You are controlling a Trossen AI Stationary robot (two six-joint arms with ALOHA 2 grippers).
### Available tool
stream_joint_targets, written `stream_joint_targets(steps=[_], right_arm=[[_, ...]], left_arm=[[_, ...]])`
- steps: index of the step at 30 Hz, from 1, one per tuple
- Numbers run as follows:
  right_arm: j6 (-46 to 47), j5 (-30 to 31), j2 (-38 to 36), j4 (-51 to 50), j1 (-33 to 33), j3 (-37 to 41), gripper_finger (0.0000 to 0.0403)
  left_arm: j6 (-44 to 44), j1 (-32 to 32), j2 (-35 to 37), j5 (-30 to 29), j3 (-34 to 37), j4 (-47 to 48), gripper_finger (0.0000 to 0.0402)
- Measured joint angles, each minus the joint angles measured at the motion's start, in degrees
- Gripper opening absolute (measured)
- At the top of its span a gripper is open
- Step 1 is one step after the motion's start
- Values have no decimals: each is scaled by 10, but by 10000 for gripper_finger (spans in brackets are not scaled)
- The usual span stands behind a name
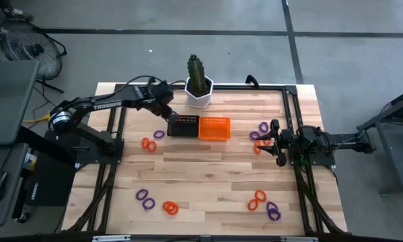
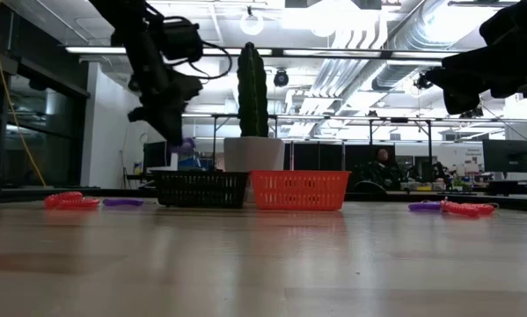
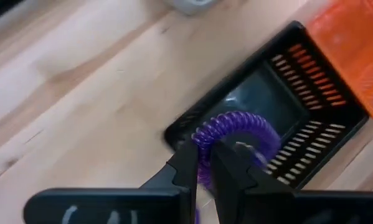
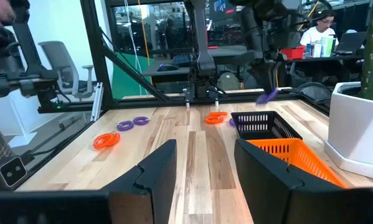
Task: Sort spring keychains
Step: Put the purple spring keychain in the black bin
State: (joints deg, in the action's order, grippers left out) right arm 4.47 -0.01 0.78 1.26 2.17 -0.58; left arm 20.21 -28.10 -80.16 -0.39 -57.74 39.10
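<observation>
Left gripper: left gripper (image 3: 200, 163) hangs above the near end of the black mesh basket (image 3: 279, 118), fingers pinched tight on a purple keychain (image 3: 236, 134) that dangles over the basket's rim.
Right gripper: right gripper (image 4: 202, 165) waits near the table's right edge, fingers partly open with nothing between them.
Done so far: as far as I can judge, very little; the black basket's floor looks bare in the left wrist view, and the orange mesh basket (image 1: 214, 128) shows nothing inside from above.
Left to sort: loose spring keychains lie in clusters on the table (image 1: 208, 168): two orange ones (image 1: 148, 144) and a purple one (image 1: 159, 134) left of the baskets, purple (image 1: 145, 197) and orange (image 1: 170, 208) at the front left, a mixed group (image 1: 264, 204) at the front right, and more by the right gripper (image 1: 260, 132).
Edges: the two baskets touch side by side; a white cactus pot (image 1: 199, 94) stands just behind them.
Open room: the middle of the table is bare wood, so both arms have free travel there; the front clusters sit near the table's front edge.
</observation>
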Motion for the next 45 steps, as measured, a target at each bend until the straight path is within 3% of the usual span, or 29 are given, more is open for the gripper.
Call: stream_joint_targets(steps=[11,29,45], right_arm=[[0,0,0,0,0,0,157],[0,0,0,0,0,0,158],[0,0,0,0,0,0,157]], left_arm=[[-7,11,-28,26,0,-34,26],[-31,11,-28,3,0,-51,28],[-54,11,-78,45,0,-44,105]])
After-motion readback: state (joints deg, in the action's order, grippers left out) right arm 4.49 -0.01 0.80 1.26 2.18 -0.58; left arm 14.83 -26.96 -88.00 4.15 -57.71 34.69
